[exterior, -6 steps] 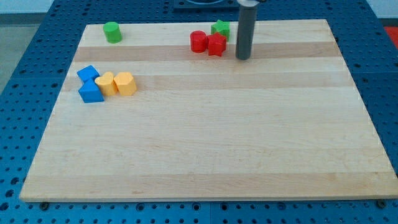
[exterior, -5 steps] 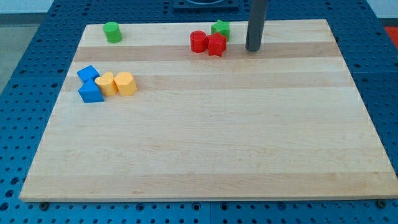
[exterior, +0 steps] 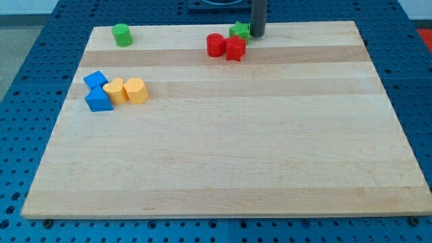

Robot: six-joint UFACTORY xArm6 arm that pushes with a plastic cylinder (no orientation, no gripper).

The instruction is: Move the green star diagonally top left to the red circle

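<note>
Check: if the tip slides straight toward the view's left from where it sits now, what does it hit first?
Most likely the green star: my tip sits just to its right, about touching. The red blocks lie lower, probably off that line.

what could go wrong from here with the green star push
1. My tip sits at the view's right of the green star, close to the board's top edge; a push angled slightly upward could probably slide the star off the board.
2. The red block and red circle lie just below the star, apparently touching it; a leftward push may drag them along and shift the target itself.
</note>
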